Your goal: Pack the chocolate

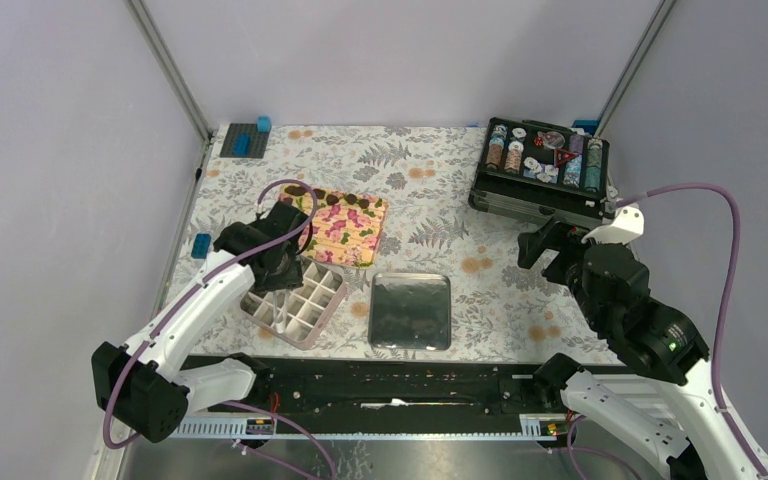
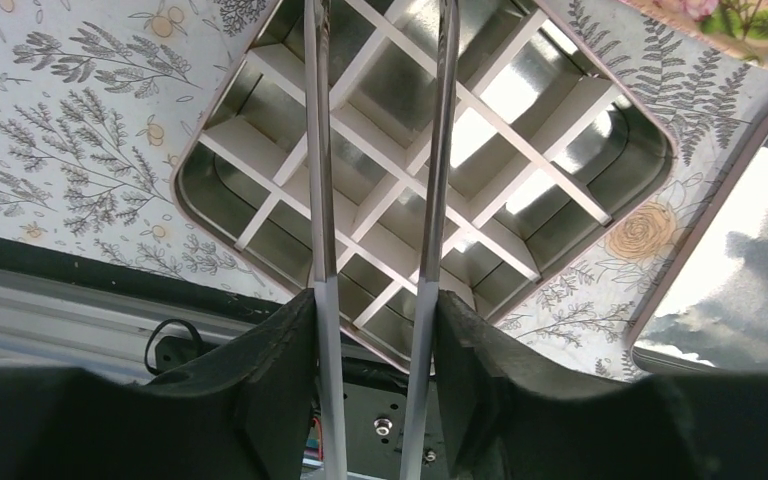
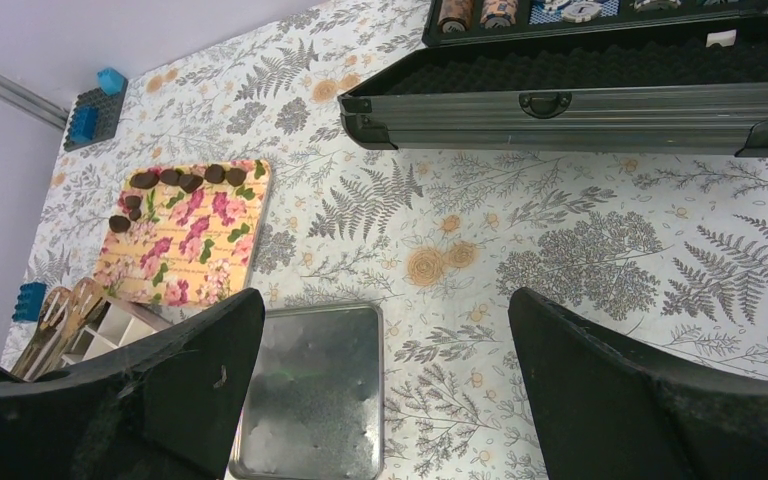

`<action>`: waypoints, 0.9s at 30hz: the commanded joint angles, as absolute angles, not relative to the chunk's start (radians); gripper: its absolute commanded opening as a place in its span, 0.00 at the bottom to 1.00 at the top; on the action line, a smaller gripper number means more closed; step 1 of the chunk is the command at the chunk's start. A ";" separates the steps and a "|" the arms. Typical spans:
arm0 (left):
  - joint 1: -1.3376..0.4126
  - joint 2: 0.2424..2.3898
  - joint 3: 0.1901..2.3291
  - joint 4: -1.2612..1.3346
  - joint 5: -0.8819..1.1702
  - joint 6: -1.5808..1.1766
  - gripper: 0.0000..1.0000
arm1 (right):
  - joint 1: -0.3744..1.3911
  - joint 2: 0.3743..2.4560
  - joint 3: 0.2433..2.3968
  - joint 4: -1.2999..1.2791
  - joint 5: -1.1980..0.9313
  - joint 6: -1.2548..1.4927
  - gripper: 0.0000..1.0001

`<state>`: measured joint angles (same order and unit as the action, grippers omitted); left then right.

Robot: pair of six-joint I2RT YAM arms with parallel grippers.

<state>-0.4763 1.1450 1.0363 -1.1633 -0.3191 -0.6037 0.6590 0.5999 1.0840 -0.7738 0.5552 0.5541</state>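
Here, the chocolate (image 3: 175,179) is laid in a row on the flowery tray (image 3: 195,250), just beside the gridded box (image 2: 192,190). The left gripper (image 2: 381,40) is held over the box, a little open, a pair of metal tongs in it. The right gripper (image 3: 382,300) is held wide open, empty.

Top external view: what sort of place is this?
Most likely a lab robot cell: plain panels on aluminium posts, left arm and right arm bolted to a rail, and staged props like the poker chip case on a floral tablecloth.
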 commanded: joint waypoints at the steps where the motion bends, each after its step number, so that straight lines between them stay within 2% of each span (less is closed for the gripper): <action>1: -0.474 1.123 1.033 -1.126 -0.285 -0.606 0.46 | 0.657 0.608 1.080 -0.738 0.545 0.569 1.00; 6: -0.474 1.107 1.034 -1.133 -0.296 -0.616 0.47 | 0.657 0.607 1.085 -0.743 0.542 0.569 1.00; 9: -0.474 1.100 1.039 -1.137 -0.297 -0.621 0.43 | 0.657 0.603 1.084 -0.743 0.541 0.571 1.00; 16: -0.474 1.098 1.164 -1.168 -0.329 -0.613 0.19 | 0.657 0.598 1.075 -0.748 0.534 0.579 1.00; 22: -0.456 1.173 1.199 -1.082 -0.357 -0.563 0.18 | 0.658 0.599 1.071 -0.746 0.535 0.583 1.00; 27: -0.357 1.317 1.227 -0.976 -0.321 -0.505 0.18 | 0.657 0.597 1.073 -0.754 0.533 0.586 1.00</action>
